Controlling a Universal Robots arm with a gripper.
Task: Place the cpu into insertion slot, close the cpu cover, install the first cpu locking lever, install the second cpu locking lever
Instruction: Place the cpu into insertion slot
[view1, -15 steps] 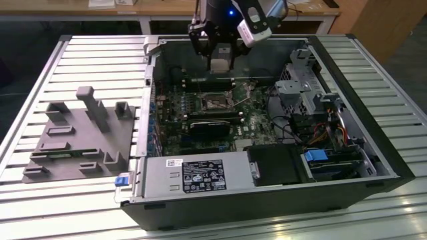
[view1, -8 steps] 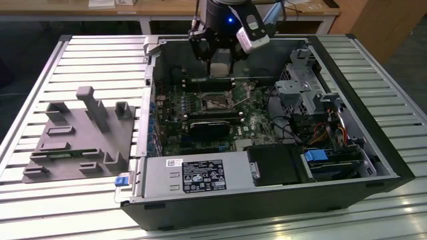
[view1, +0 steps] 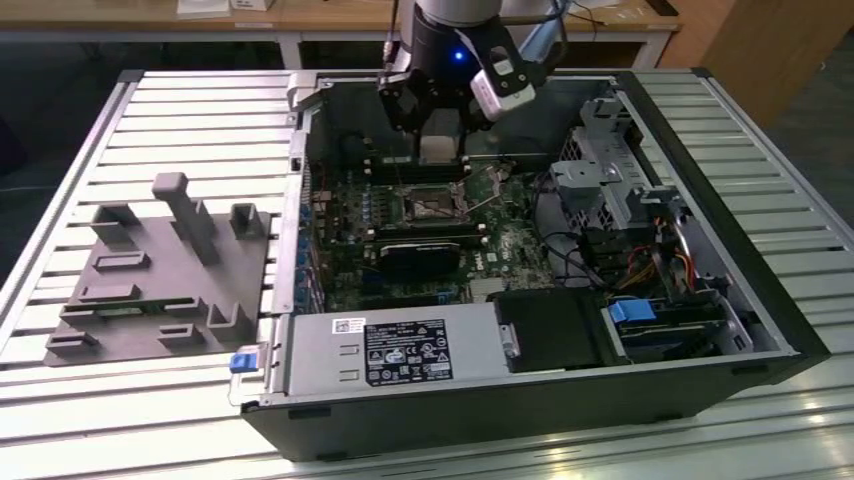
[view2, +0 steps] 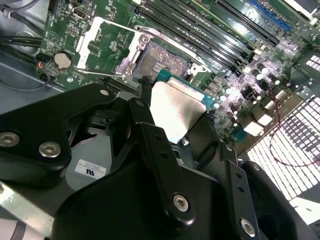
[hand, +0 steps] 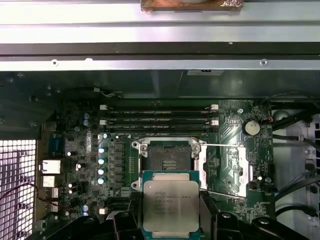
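**Jaws.** Closed on the cpu (hand: 171, 202), pinching two opposite edges, with the pale metal top facing away from the board. You have it by the edges, I judge, so the underside stays free to meet the socket.

**Cpu position.** It is held in the air just short of the insertion slot (hand: 167, 161), flat, with its sides square to the slot's rim. It is not seated. The second wrist view agrees: the chip (view2: 176, 112) is apart from the slot (view2: 161, 60).

**Slot.** The dark centre is bare, with nothing in it. The cpu cover (hand: 226, 169) is swung off the slot and lies open just beside it, which leaves the way down unobstructed. A thin locking lever (hand: 224, 145) lies released along the cover's edge.

**Beyond the slot, on the side away from the cpu.** First the memory slots (hand: 157, 117), then the case wall (hand: 160, 62).

**Farthest from the slot.** In the exterior view a grey fixture (view1: 160, 270) sits on the slatted surface (view1: 200, 100). It is outside the computer case (view1: 727, 220), well apart from the slot, on the exterior view's left.

**Standing.** You are in the first step. The cover is open and the levers are undone.
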